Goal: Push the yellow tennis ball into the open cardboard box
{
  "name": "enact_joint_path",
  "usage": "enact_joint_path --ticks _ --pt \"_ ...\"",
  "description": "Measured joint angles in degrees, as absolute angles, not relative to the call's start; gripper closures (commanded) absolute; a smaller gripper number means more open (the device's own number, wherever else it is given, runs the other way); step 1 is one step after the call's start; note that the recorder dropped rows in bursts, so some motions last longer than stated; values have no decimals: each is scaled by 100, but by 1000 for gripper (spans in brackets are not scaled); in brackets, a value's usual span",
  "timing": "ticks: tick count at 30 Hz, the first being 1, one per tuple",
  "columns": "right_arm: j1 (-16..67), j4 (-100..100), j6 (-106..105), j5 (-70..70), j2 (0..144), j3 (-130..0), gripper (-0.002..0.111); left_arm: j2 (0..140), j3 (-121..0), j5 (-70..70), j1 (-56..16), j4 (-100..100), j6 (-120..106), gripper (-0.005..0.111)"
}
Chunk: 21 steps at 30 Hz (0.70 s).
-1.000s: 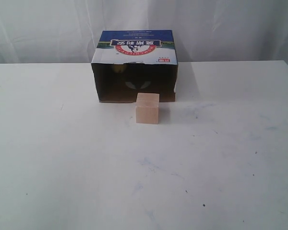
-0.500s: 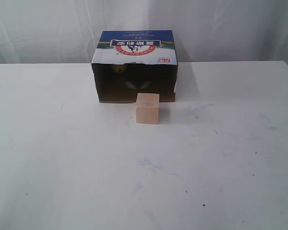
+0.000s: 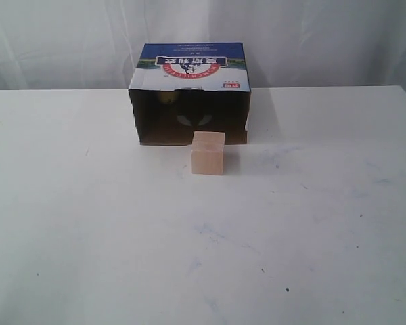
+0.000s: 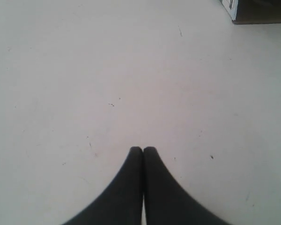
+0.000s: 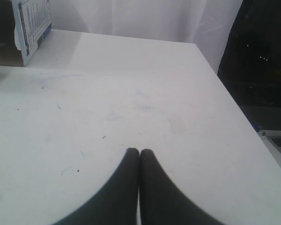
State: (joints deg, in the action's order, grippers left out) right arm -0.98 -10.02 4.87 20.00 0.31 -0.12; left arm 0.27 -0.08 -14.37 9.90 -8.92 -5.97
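Observation:
The open cardboard box [image 3: 193, 66] lies at the back middle of the white table, its dark opening facing the front. A small yellowish round patch, the yellow tennis ball [image 3: 166, 96], shows dimly deep inside at the opening's upper left. Neither arm appears in the exterior view. In the left wrist view my left gripper [image 4: 143, 149] is shut over bare table, with a corner of the box [image 4: 260, 13] far off. In the right wrist view my right gripper [image 5: 139, 151] is shut too, holding nothing, and the box's side [image 5: 33, 21] is far away.
A pale wooden cube [image 3: 208, 153] stands just in front of the box's opening, right of its middle. The white table [image 3: 88, 223] stretches wide on all sides. Its right edge [image 5: 234, 105] drops to a dark floor. White curtains hang behind.

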Motion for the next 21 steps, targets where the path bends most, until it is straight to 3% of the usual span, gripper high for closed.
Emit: enact_joint_path --ticks 21 --pt "-98 -1002 487 2000 31 -12 108 27 -8 -1437 990 -934 -631 107"
